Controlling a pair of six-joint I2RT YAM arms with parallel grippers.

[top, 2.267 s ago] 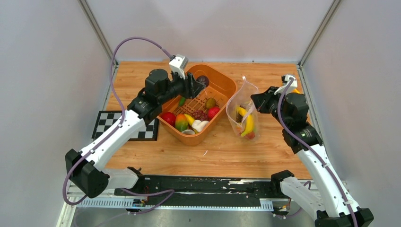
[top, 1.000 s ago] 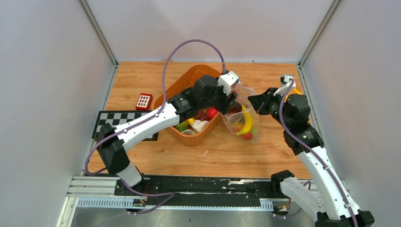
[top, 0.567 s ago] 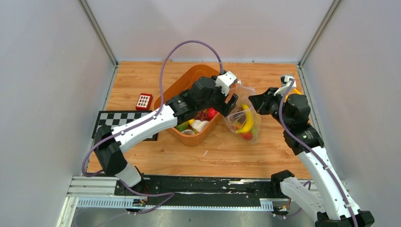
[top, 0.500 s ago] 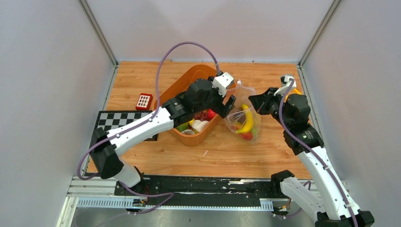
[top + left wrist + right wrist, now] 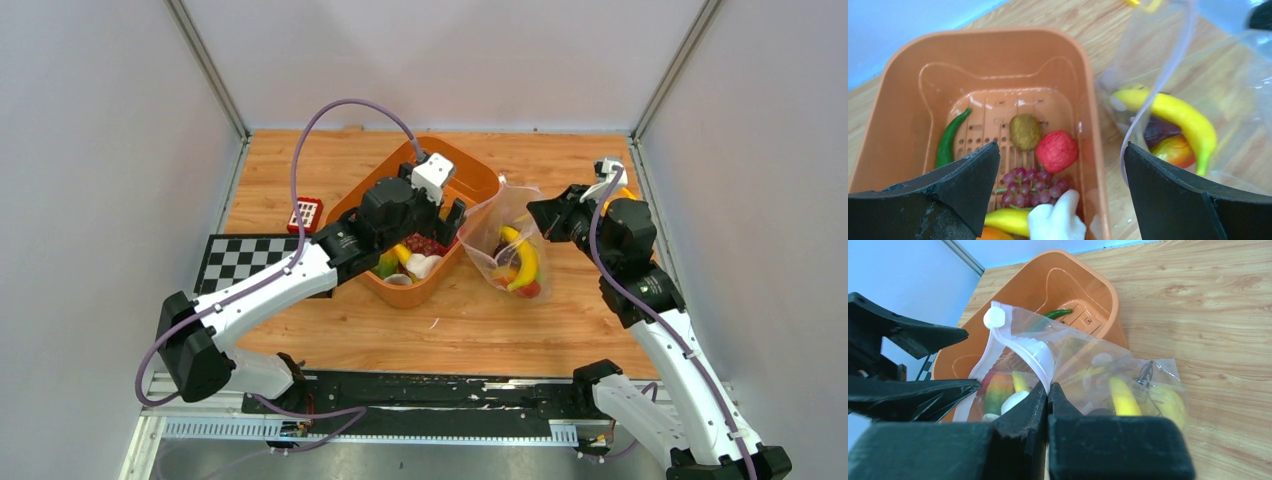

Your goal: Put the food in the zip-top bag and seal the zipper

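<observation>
Left gripper (image 5: 1062,148) pulls the zip-top bag's rim left with one finger, fingers apart over the orange basket (image 5: 480,178); right gripper (image 5: 1047,387) stays pinching the bag's rim.

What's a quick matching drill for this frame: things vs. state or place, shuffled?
Things:
1. grapes
2. zip-top bag
3. left gripper
4. right gripper

States or places:
a. clamped on the bag's mouth edge
b. fingers spread, one hooked in the bag's rim
c. unsealed, banana inside
d. lying in the orange basket

Pairs: 1-d, 2-c, 3-b, 4-a.
</observation>
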